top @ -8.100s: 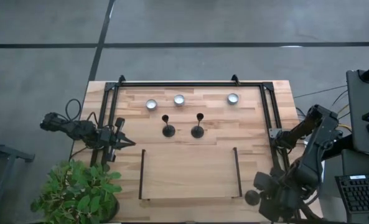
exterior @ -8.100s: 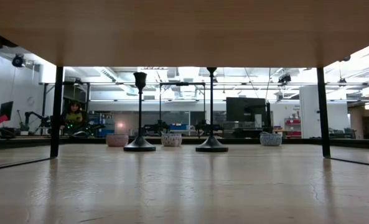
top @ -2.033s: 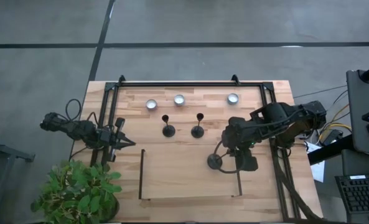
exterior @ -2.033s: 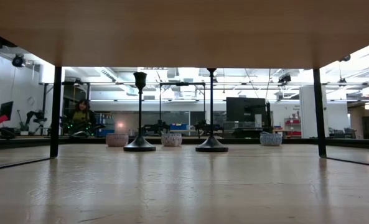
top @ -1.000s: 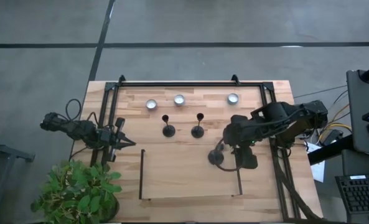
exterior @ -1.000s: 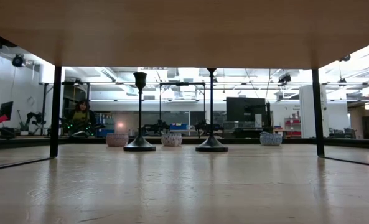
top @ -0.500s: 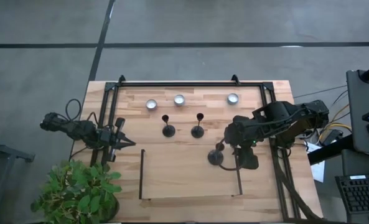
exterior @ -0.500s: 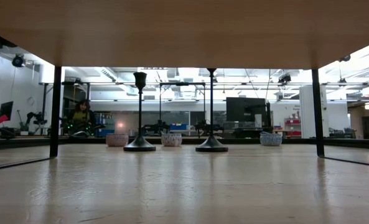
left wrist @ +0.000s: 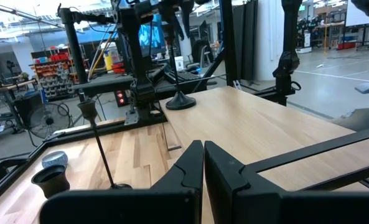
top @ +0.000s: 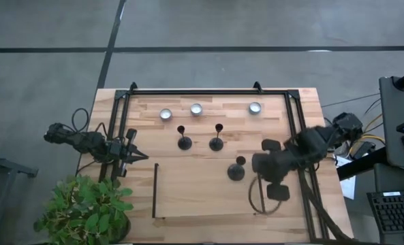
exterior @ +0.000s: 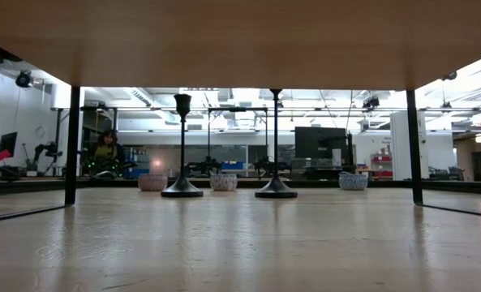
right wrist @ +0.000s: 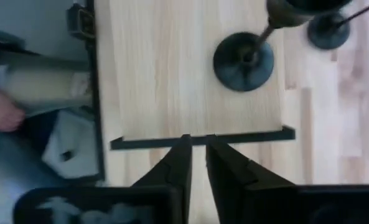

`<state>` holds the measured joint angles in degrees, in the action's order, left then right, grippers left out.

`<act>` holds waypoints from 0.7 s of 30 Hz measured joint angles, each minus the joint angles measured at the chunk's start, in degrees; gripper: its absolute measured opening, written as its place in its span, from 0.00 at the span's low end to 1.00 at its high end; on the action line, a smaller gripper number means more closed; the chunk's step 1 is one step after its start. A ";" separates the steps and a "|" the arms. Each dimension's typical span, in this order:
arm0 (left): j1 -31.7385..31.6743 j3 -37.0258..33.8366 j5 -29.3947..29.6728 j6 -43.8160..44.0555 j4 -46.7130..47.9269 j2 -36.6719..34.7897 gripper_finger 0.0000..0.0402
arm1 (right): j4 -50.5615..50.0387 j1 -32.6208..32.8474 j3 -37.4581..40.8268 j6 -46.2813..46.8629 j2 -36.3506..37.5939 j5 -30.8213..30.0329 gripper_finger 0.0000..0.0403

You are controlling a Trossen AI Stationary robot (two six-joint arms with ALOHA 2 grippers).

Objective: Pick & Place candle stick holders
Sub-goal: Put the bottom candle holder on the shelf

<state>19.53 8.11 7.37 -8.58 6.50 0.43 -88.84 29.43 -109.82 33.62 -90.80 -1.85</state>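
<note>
Three black candle stick holders stand upright on their disc bases, two on the wooden table and one on the raised wooden shelf. Two stand side by side toward the far side (top: 184,141) (top: 216,141); the low view shows them too (exterior: 182,146) (exterior: 275,146). The third (top: 237,170) (right wrist: 243,59) stands alone to their near right. My right gripper (top: 259,194) (right wrist: 198,155) hovers to the right of that holder, over a black bar (right wrist: 196,140). Its fingers are shut and empty. My left gripper (top: 137,155) (left wrist: 203,162) waits shut at the table's left edge.
Three tealights (top: 165,114) (top: 196,109) (top: 255,107) sit in a row along the far side. Black frame rails (top: 208,92) run round the table, with two short bars (top: 154,190) nearer the front. A potted plant (top: 86,211) stands at the near left corner.
My right gripper has drawn back from the third holder toward the table's right and near edges. The holder, already upright a second ago, still stands by itself where it was.
</note>
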 joint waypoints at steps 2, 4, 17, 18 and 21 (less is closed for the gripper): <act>0.00 -0.01 0.00 0.00 -0.02 0.00 0.03 | 0.98 2.59 1.50 0.47 -0.01 -3.02 0.08; 0.00 -0.01 -0.01 0.00 0.00 0.00 0.03 | 1.17 4.56 2.82 2.33 -0.04 -6.47 0.09; 0.02 -0.01 0.01 0.00 0.00 0.00 0.03 | 10.87 10.09 17.75 6.02 2.35 -28.88 0.36; 0.02 -0.01 -0.01 0.00 -0.01 -0.01 0.03 | 12.35 10.22 19.42 5.99 2.80 -30.20 0.39; 0.02 0.00 -0.01 0.02 -0.01 0.00 0.03 | 16.12 10.45 24.52 6.10 5.04 -33.66 0.47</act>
<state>19.55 8.11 7.36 -8.56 6.49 0.43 -72.71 39.88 -85.30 39.72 -85.77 -35.51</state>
